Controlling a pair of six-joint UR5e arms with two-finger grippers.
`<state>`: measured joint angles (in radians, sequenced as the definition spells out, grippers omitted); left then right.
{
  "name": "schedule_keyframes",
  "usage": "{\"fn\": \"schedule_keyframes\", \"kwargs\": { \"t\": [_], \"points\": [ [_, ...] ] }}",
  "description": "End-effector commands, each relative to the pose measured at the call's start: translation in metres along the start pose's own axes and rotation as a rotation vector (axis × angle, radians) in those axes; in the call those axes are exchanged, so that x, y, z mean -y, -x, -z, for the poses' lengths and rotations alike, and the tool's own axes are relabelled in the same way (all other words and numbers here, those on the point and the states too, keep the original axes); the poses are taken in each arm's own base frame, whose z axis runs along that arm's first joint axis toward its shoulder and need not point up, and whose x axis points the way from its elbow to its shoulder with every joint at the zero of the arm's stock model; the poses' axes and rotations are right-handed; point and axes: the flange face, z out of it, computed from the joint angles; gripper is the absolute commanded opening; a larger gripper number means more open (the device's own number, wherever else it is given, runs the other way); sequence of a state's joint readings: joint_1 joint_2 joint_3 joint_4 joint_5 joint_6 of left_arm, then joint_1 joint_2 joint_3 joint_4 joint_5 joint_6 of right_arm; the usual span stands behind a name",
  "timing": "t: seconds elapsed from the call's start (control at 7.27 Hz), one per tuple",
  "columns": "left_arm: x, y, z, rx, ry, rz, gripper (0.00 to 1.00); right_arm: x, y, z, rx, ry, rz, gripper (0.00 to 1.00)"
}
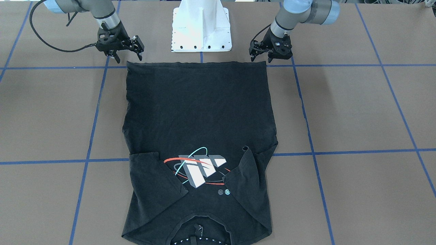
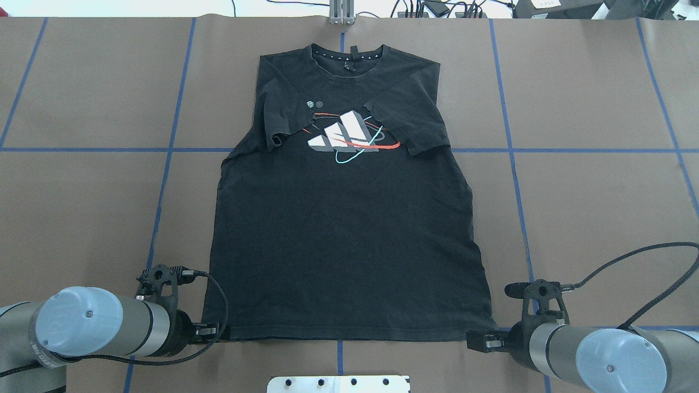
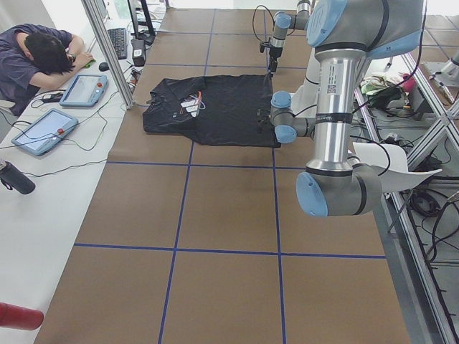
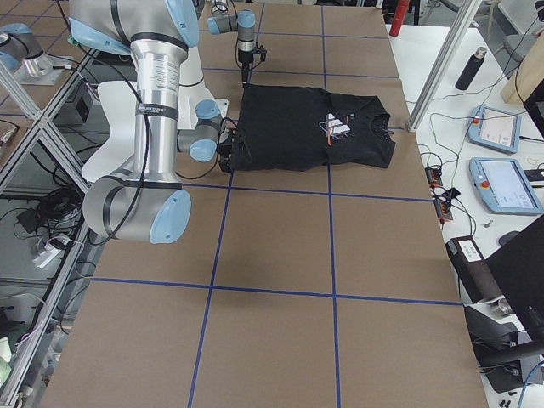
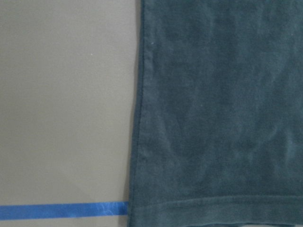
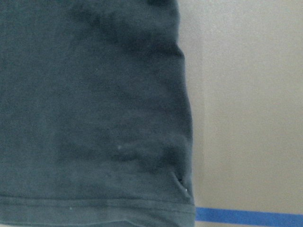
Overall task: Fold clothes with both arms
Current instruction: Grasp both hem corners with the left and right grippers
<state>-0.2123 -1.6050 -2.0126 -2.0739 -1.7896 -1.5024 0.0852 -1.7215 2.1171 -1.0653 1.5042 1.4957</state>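
A black T-shirt [image 2: 344,229] is lying flat, logo up, on the matte brown table [image 2: 590,218]. Its two hem corners are sitting right at the fingertips of both arms. The left gripper [image 1: 262,58] and right gripper [image 1: 128,56] are each hanging with fingers spread apart, gripping nothing. At the end far from the fingers, both short sleeves are lying folded inward beside the white, red and cyan logo [image 2: 352,136]. The soft knit is showing faint wrinkles above a stitched hem.

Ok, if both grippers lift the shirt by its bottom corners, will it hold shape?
Probably floppy: the shirt lies flat with soft wrinkles, so its hem would likely sag between the corners. The folded-in sleeves may fall open when lifted. Thin cloth, likely light.
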Motion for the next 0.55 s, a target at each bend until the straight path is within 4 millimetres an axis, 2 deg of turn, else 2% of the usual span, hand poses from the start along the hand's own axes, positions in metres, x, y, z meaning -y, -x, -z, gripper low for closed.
{"fn": "schedule_keyframes", "kwargs": {
  "t": [0.0,0.41],
  "points": [
    [-0.0009,-0.0016,-0.0013,-0.001,0.004,0.000,0.52,0.0002,-0.0018,0.0004,-0.002,0.000,0.000,1.00],
    [-0.0003,0.0027,-0.0018,0.006,0.003,-0.001,0.52,-0.0004,-0.0004,0.0011,0.001,0.001,-0.001,1.00]
  ]
}}
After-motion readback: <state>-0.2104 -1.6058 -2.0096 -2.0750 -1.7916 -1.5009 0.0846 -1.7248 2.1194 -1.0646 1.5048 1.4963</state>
